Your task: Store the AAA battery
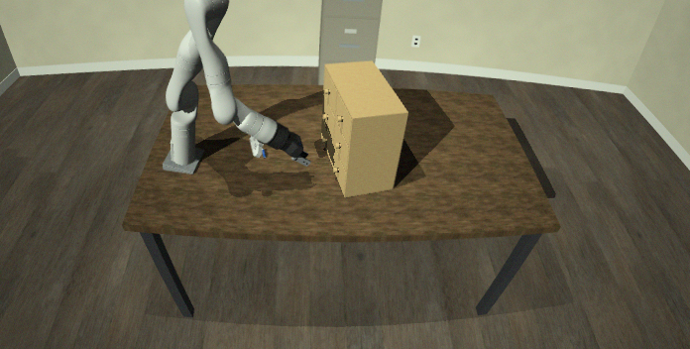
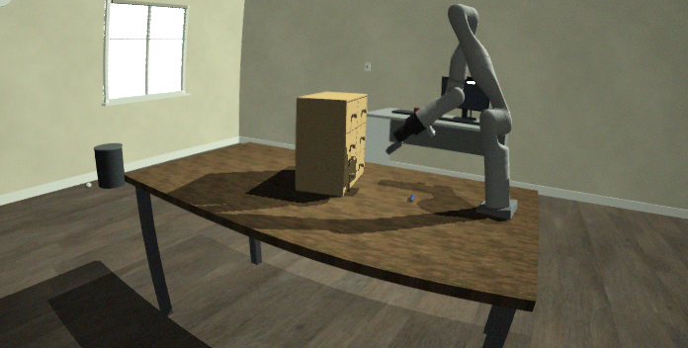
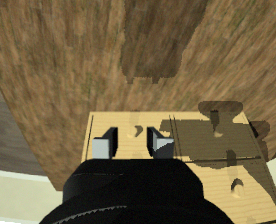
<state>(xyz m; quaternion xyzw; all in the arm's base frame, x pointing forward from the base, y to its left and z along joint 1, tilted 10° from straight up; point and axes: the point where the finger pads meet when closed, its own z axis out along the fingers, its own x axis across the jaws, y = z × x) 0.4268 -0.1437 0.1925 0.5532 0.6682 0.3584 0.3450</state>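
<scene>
The light wood chest [image 1: 375, 154] [image 2: 321, 145] [image 3: 101, 122] stands upright, its drawer front with small knobs facing the arm. No drawer visibly sticks out; what the drawers hold is hidden. The loose AAA battery [image 1: 264, 154] [image 2: 411, 198] shows as a small blue thing on the table, between arm base and chest; it is not seen in the wrist view. My gripper [image 1: 303, 161] [image 2: 393, 148] [image 3: 132, 137] is partly open and empty, above the table and short of the chest front. In the wrist view a bottom-row drawer knob [image 3: 137, 131] appears between the fingers.
The arm base [image 1: 182, 164] [image 2: 496, 209] stands on the table [image 1: 278, 213] [image 2: 445, 257], on the drawer-front side of the chest. Shadows of arm and gripper fall across the table and part of the drawer front. A filing cabinet [image 1: 353, 15] stands behind the table.
</scene>
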